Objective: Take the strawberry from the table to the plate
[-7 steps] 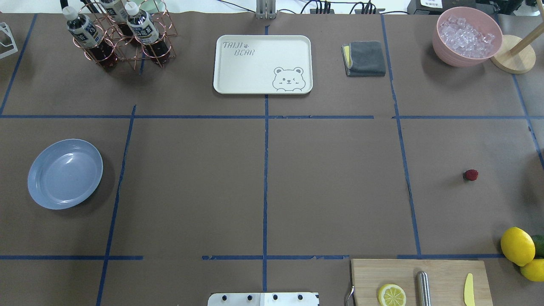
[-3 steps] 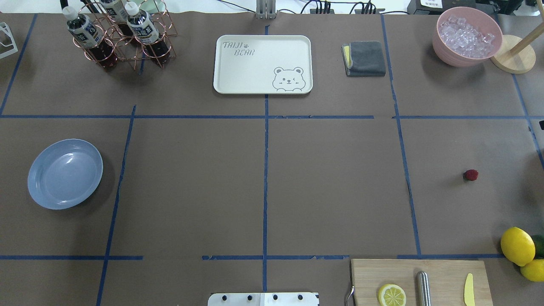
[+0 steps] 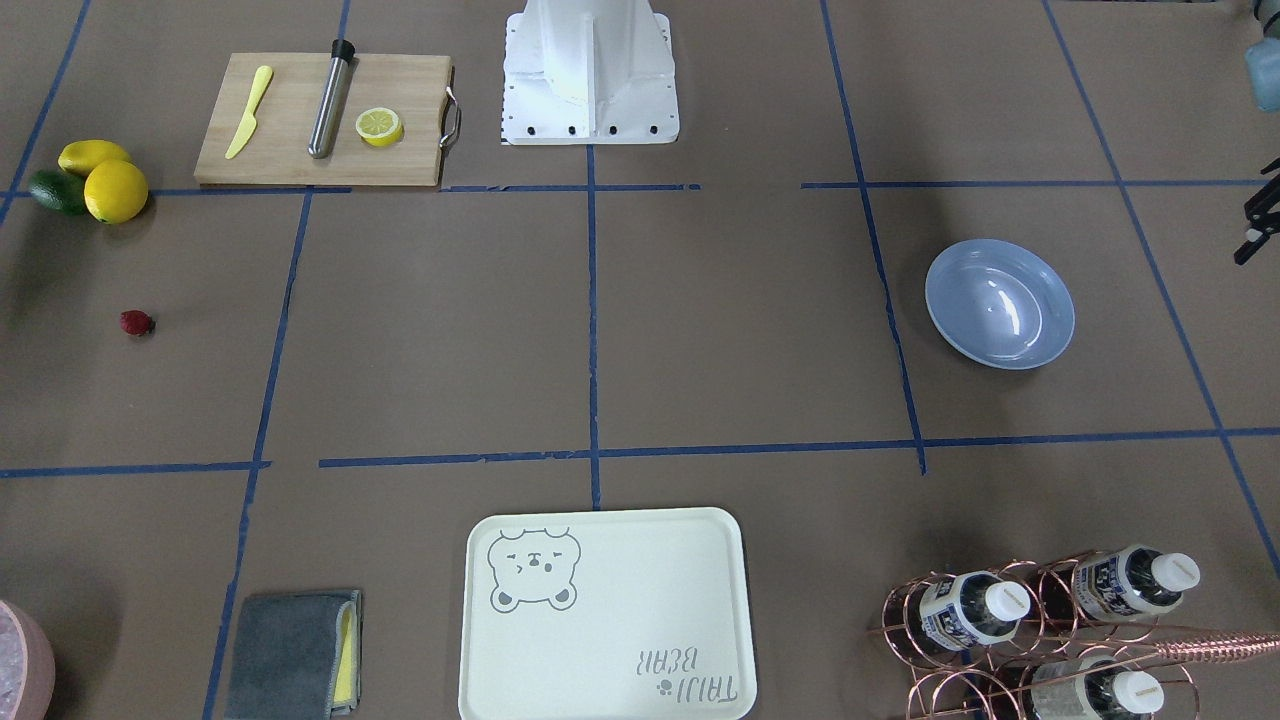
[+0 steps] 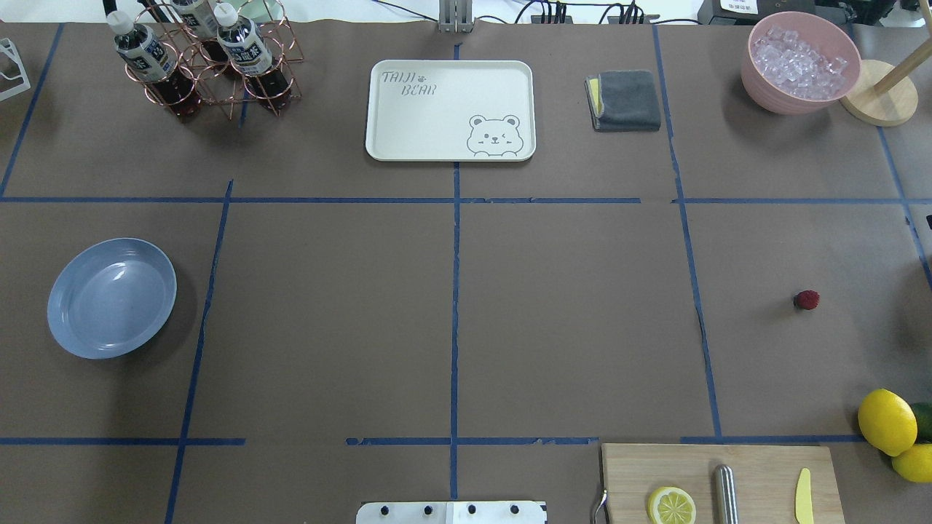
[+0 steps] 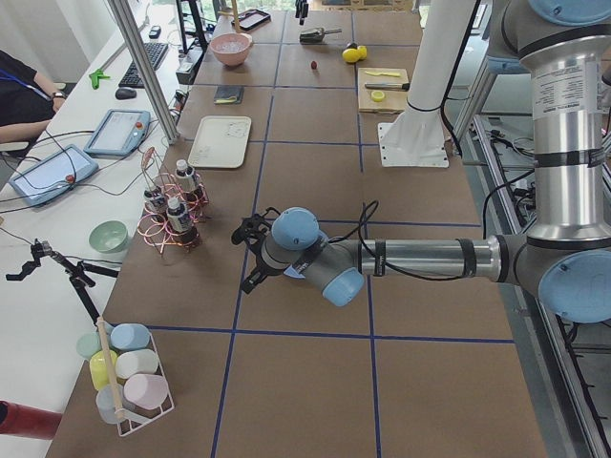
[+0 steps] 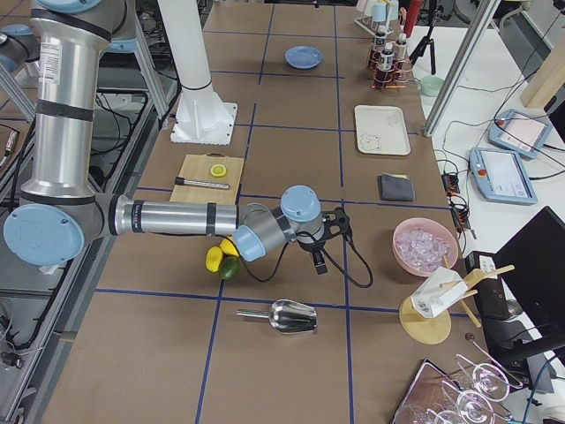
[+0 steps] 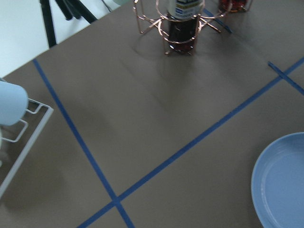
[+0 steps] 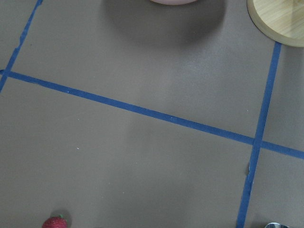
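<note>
The strawberry [image 4: 807, 299] looks light and soft, best pinched gently across its middle. Whether the left gripper [image 5: 251, 253] or right gripper [image 6: 333, 232] is open cannot be told.

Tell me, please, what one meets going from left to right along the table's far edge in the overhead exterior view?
The bottled drinks → cream bear-print tray → folded grey cloth → pink bowl of ice.

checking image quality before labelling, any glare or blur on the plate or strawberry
Front-facing view: white glare streaks on the plate. Overhead view: faint sheen, strawberry small but sharp. Left wrist view: plate soft and cropped. Right wrist view: strawberry blurry, cut by the edge.
</note>
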Motion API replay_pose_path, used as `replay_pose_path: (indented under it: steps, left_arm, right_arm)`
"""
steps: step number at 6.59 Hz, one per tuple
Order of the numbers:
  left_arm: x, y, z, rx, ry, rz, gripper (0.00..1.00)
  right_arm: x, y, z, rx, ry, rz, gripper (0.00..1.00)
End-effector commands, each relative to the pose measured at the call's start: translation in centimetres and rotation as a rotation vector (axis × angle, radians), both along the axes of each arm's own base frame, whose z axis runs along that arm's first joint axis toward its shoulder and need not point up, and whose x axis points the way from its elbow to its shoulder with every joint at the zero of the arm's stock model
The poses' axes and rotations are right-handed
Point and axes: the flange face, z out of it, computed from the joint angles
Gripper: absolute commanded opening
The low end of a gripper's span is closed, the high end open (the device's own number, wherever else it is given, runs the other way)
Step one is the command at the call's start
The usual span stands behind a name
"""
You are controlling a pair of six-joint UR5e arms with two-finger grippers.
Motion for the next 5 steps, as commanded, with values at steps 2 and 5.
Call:
replay_pose_path:
  steps: [2, 5]
  left_arm:
    - [8.2, 2.4, 4.6, -0.281, 0.169, -0.123, 0.7]
    - [14.8, 5.1, 6.0, -0.357, 0.236, -0.158, 0.64]
  right_arm:
    - [0.1, 0.4, 0.4, -0.011, 0.001, 0.003, 1.0]
    - [0.1, 0.4, 0.4, -0.012, -0.001, 0.006, 1.0]
